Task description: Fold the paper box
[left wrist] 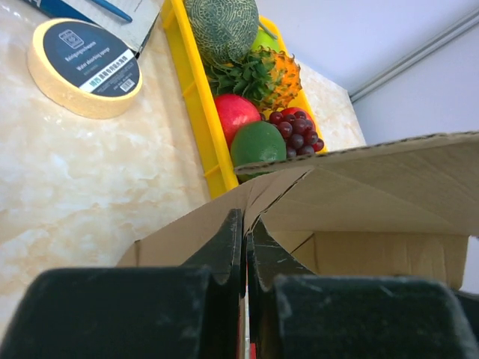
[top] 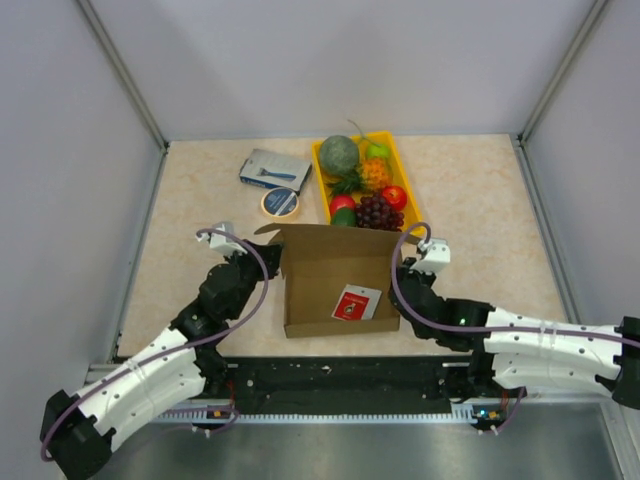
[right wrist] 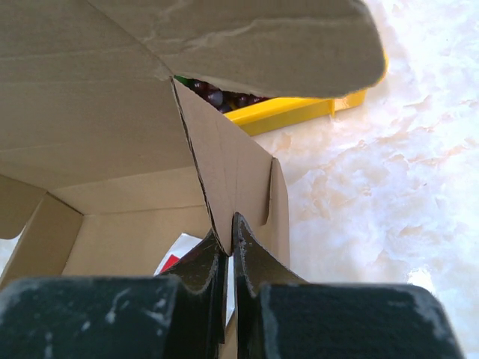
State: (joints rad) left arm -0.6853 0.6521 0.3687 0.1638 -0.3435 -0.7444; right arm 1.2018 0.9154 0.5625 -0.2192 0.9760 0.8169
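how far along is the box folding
Done: the paper box has its base flat and its walls raised. In hand: the left gripper and right gripper are each shut on a side wall. To do: the lid flap stands open at the back, not tucked in.

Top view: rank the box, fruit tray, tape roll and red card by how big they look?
1. Box
2. Fruit tray
3. Tape roll and red card: these look about alike, so I won't rank them.

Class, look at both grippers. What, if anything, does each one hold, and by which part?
Both hold the paper box. The left gripper pinches the top edge of its left side wall, and the right gripper pinches the top edge of its right side wall.
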